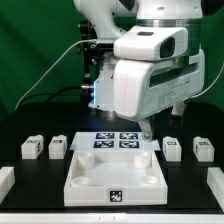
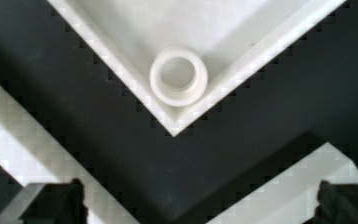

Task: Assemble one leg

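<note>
Several legs, small white stubby blocks with marker tags, stand on the black table: two on the exterior view's left (image 1: 31, 148) (image 1: 58, 147) and two on its right (image 1: 172, 147) (image 1: 203, 148). The large white square tray-like piece (image 1: 112, 178) lies front centre. My gripper (image 1: 147, 130) hangs above its near right corner, apart from every leg. In the wrist view the gripper (image 2: 197, 205) is open and empty, with its dark fingers (image 2: 51, 203) wide apart. Below it lies a tray corner with a round socket (image 2: 178, 77). No leg shows in the wrist view.
The marker board (image 1: 118, 142) lies flat just behind the tray. White parts lie at the far left edge (image 1: 5, 180) and far right edge (image 1: 215, 182) of the table. A green backdrop and cables stand behind the arm.
</note>
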`<state>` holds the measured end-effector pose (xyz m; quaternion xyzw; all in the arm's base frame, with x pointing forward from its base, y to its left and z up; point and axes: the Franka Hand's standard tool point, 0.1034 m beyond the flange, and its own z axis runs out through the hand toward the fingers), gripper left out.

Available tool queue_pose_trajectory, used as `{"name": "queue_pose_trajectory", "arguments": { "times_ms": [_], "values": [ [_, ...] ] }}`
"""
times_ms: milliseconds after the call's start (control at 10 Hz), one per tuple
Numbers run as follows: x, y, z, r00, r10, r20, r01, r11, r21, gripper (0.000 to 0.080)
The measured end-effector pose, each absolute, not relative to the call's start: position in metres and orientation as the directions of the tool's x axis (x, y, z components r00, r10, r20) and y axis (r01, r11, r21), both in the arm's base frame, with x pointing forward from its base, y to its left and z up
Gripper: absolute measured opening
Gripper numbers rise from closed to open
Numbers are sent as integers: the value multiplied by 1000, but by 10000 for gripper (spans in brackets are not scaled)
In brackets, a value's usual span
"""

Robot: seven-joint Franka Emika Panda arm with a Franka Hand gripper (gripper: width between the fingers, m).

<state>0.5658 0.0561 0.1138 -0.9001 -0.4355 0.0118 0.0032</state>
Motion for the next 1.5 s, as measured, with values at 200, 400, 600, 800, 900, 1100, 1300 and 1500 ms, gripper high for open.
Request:
{"name": "queue_pose_trajectory", "arguments": {
  "times_ms": [200, 400, 600, 800, 900, 1100, 1300, 1500],
  "values": [
    [566, 56, 114, 620, 784, -18, 784, -621, -16, 650],
    [563, 56, 112, 579, 815, -18, 815, -579, -17, 650],
    [511, 46, 98, 382, 924, -18, 924, -383, -11, 650],
    [481, 21, 90, 127, 992, -16, 992, -127, -12, 650],
    [478, 9, 89, -16, 1000, -12, 1000, 16, -4, 650],
    [478, 7, 88, -38, 999, -13, 999, 38, -7, 650],
    [476, 5, 86, -33, 999, -13, 999, 33, -10, 650],
    [439, -14, 56, -14, 1000, -11, 999, 14, -40, 650]
  ]
}}
